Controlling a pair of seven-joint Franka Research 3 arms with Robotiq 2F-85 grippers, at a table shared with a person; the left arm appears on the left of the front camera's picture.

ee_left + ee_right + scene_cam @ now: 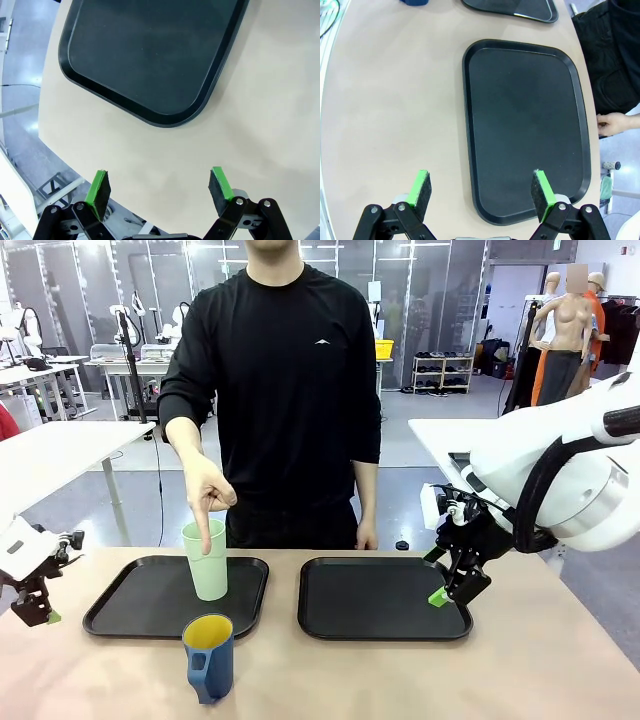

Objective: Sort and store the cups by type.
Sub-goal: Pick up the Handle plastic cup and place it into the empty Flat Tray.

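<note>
Tumbler (206,568) is standing on the left tray (125,608), the person's hand (208,500) pointing at it; the mug (209,658) is waiting on the table (560,665) nearby. Left gripper (160,182) and right gripper (480,186) are hanging wide, empty; reaching for a cup seems next.

Readable text: none.
Shirt (290,390): small white chest emblem, no letters legible.
Tumbler (206,562), mug (209,660): no print legible.
Left tray (140,605), right tray (380,600): no label legible.
</note>
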